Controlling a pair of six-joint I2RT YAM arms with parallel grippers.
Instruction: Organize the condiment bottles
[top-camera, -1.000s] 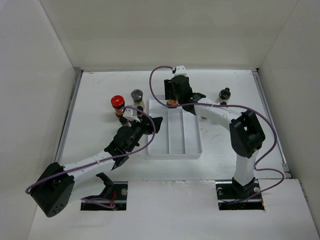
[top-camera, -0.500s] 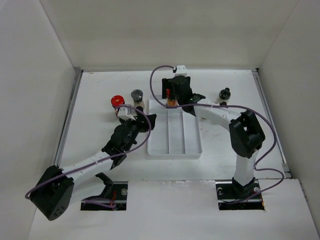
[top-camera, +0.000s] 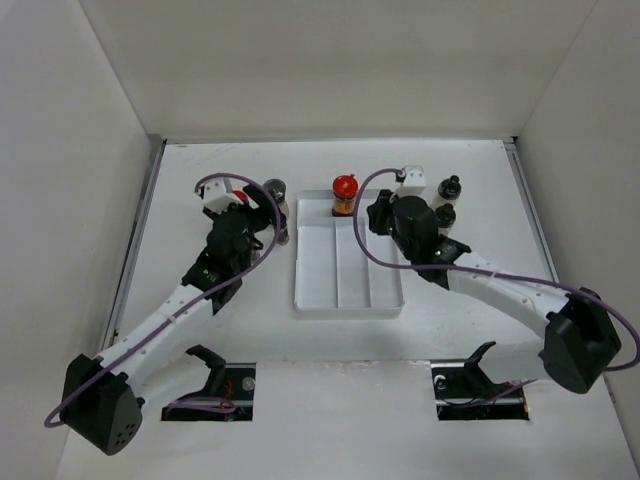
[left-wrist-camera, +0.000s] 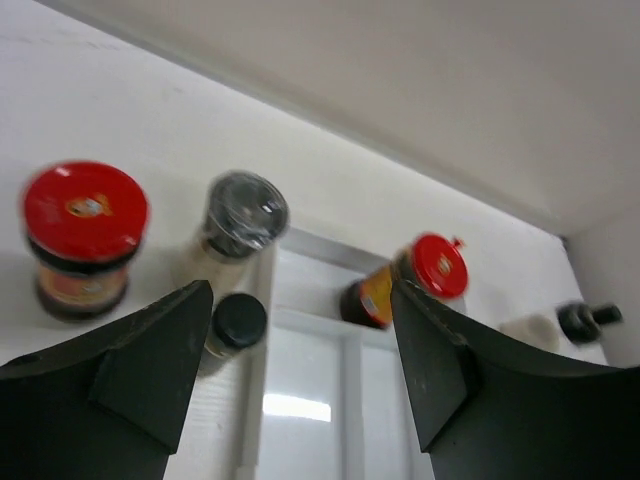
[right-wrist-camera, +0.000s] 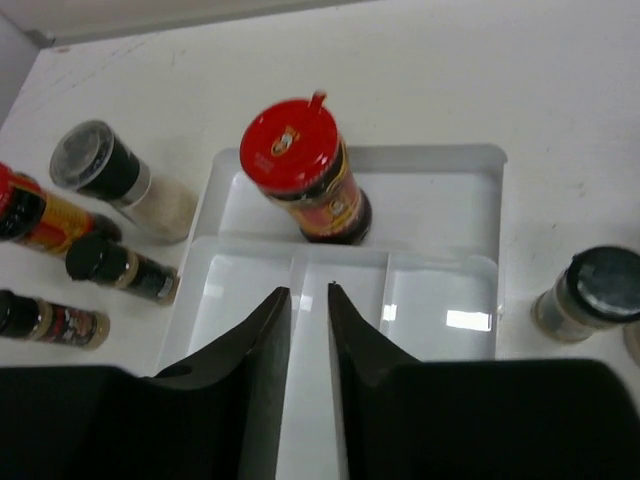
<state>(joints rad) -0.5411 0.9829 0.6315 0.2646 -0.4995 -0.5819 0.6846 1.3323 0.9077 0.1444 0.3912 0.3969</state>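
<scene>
The right gripper (right-wrist-camera: 309, 290) hangs over the middle of the white tray (right-wrist-camera: 440, 210). Its fingers are drawn almost together, with only a thin slit between them and nothing in it. Straight ahead of it, at the tray's twelve o'clock end, a red-capped jar (right-wrist-camera: 305, 170) with dark brown contents stands upright in the cross compartment, clear of the fingers.

The left gripper (left-wrist-camera: 300, 290) is out at about ten o'clock from the tray, fingers spread wide and gripping nothing. Seen from its own camera, a second red-capped jar (left-wrist-camera: 85, 235) sits at ten o'clock. A grey-lidded jar (left-wrist-camera: 235, 215) with pale contents is at eleven, and a small black-capped bottle (left-wrist-camera: 235, 325) is just this side of it, close by the tray's left wall. The right wrist view picks up one more slim dark bottle (right-wrist-camera: 40, 318) further out, around nine o'clock from the tray. I cannot tell whether that one stands or lies.

At one o'clock from the tray, on the table (top-camera: 180, 290), a dark knob-topped jar (top-camera: 450, 185) stands farthest back. A dark-lidded pale jar (right-wrist-camera: 590, 290) is just nearer, both outside the tray.
</scene>
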